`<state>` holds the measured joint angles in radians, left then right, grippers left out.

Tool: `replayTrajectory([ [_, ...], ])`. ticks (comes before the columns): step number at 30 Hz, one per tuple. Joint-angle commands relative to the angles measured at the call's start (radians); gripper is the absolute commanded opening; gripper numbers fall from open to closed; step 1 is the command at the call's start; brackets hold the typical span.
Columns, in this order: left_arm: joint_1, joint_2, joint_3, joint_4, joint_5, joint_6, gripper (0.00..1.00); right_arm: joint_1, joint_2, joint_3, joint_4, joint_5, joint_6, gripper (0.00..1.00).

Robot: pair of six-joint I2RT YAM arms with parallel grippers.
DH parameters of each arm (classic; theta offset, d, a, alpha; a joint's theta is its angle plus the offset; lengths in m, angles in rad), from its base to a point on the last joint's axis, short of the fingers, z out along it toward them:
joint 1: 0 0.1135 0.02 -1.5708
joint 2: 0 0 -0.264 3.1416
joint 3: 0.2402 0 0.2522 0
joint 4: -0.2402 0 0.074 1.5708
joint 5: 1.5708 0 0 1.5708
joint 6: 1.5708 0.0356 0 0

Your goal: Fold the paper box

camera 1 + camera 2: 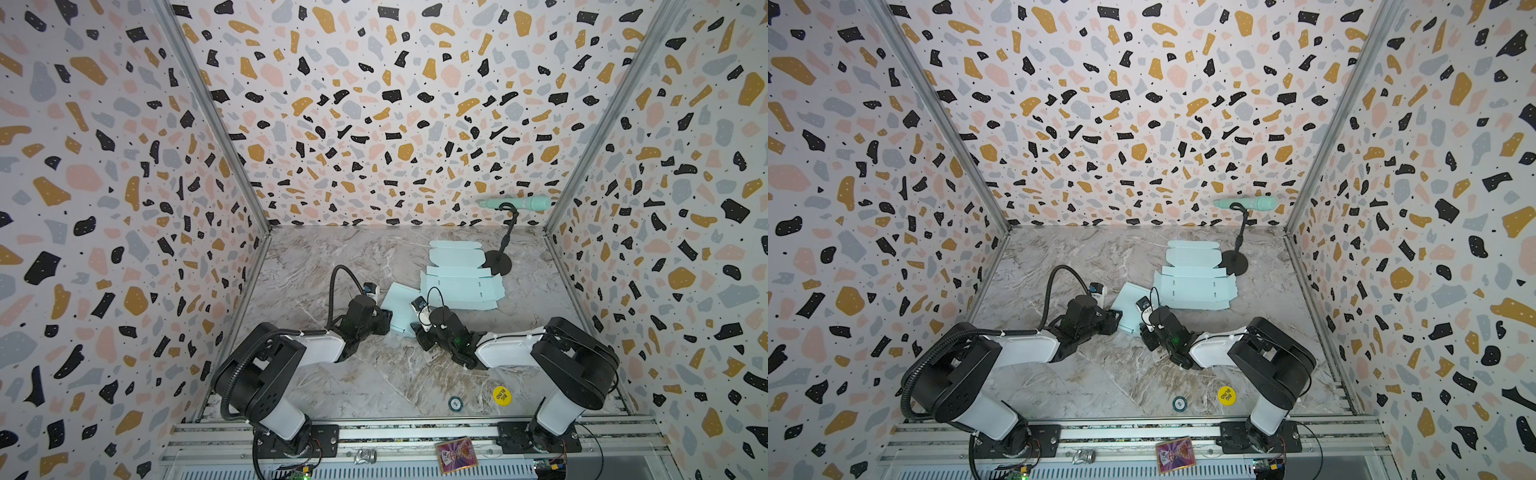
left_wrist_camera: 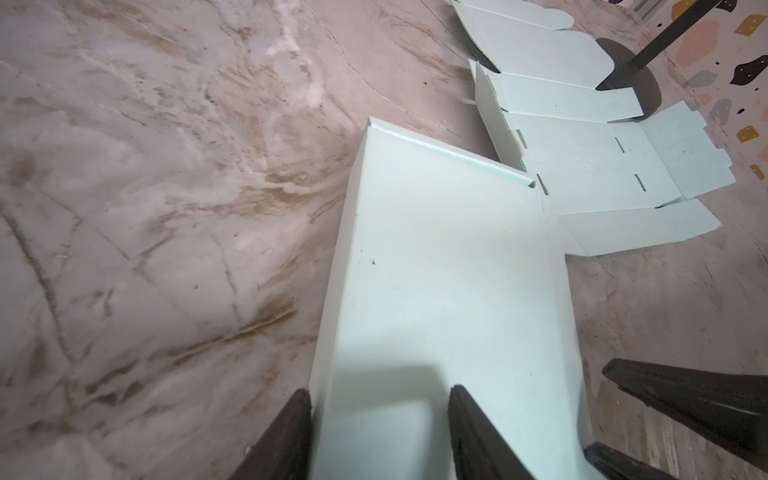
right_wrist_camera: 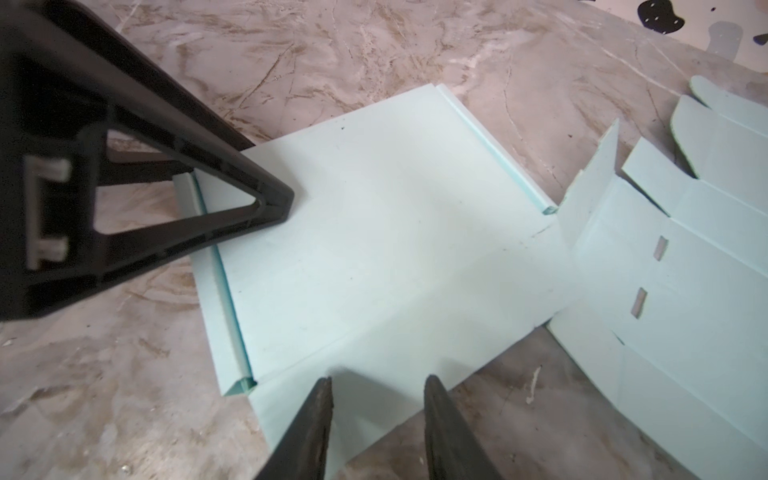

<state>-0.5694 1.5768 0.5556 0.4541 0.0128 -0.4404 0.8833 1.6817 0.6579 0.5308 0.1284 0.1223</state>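
A: Where is the paper box [image 1: 461, 286] lying?
B: It is lying unfolded and flat on the marble worktop [image 1: 316, 257], right of the middle and toward the back wall in both top views. Its rounded far flaps are reaching to the black round foot of the microphone stand [image 1: 500, 262], and one flap corner is looking as if it is lying on that foot.
A: And the big panel [image 1: 398, 303]?
B: It is stretching from the sheet toward the arms and lying between the two hands, with a narrow strip folded up along each of two opposite edges.
A: What is the left hand [image 2: 380, 390] doing?
B: It is sitting low at one of the panel's plain side edges with its jaws standing apart. In the right wrist view one of its fingers [image 3: 249, 199] is resting over the panel's face while the other is sitting outside the plain side edge, so it is straddling the edge and not pinching it.
A: The right hand [image 3: 379, 379]?
B: It is hanging over the panel's free end, jaws parted, with pale blue card showing through the gap. Nothing is being pinched; whether the tips are touching the card I am not able to tell.
A: Anything else lying about?
B: A yellow disc [image 1: 501, 395] and a smaller round chip [image 1: 455, 402] are lying near the front of the worktop, well apart from the box
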Motion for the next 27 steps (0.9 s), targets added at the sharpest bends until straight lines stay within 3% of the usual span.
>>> replayTrajectory([
  [1,-0.015,0.035,-0.052,-0.156,0.042,0.013,0.54,0.026,0.028,0.000,-0.024,-0.048,0.017,0.37],
  [27,-0.015,0.031,-0.051,-0.155,0.038,0.011,0.54,0.064,-0.091,-0.080,-0.034,-0.078,0.085,0.33],
])
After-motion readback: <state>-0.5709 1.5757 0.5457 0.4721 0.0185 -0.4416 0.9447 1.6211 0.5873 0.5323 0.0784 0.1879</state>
